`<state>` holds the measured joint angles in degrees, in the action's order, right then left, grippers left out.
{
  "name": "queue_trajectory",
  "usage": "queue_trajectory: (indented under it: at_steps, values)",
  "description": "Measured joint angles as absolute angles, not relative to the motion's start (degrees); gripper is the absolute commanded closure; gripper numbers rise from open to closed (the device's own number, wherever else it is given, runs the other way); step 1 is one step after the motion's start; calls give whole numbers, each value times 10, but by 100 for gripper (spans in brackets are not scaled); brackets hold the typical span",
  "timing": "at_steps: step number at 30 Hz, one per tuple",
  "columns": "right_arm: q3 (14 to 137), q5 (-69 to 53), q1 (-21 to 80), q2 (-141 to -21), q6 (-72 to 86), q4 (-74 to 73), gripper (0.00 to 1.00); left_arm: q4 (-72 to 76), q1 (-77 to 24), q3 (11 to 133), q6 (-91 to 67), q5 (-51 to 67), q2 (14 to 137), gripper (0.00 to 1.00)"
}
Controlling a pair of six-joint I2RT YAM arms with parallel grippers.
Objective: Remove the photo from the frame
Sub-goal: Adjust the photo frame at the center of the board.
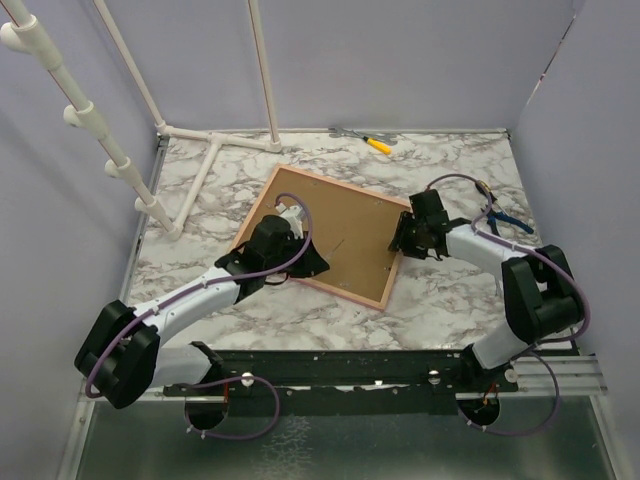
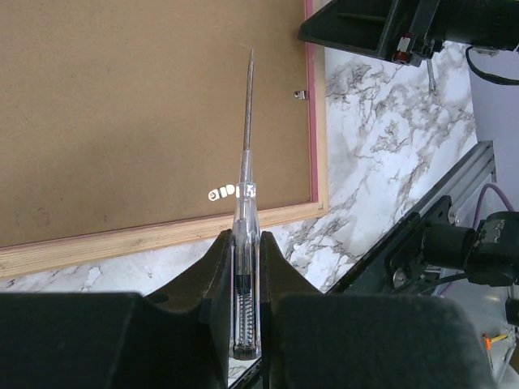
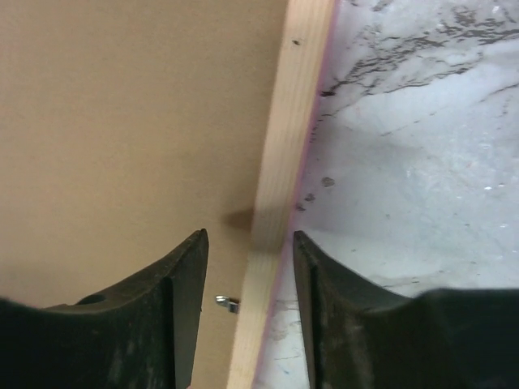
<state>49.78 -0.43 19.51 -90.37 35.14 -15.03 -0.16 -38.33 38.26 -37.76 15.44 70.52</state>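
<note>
1. Marble table, walled on three sides. A white pipe rack stands at the far left. A yellow-handled tool lies by the far wall, and blue-handled pliers lie at the right, behind the right arm. All three are well apart from the work.
2. The frame lies flat mid-table with its brown board back up (the front is hidden). Its long sides run left to right, slanting toward the near right, so one corner points at the arm bases.
3. The left gripper sits over the frame's near-left part and blocks it from above. Its fingers are pressed on the clear handle of a screwdriver.
4. The screwdriver shaft reaches out over the board, roughly parallel to the short right rail. Its tip reaches out farther than a small metal tab on that rail's inner edge. Whether the tip touches the board, I cannot tell.
5. The right gripper is at the right rail with its jaws spread across it. One finger is over the board and the other over the marble, with a gap showing on the board side.
</note>
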Motion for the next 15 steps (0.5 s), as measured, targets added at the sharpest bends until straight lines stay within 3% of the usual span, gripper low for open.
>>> queue_trajectory:
  at_steps: [4, 15]
  values:
    - [498, 19, 196, -915, 349, -167, 69, -7, -383, 389, -366, 156, 708, 100]
    - [574, 48, 182, -974, 280, -216, 69, -18, -383, 395, -344, 174, 735, 100]
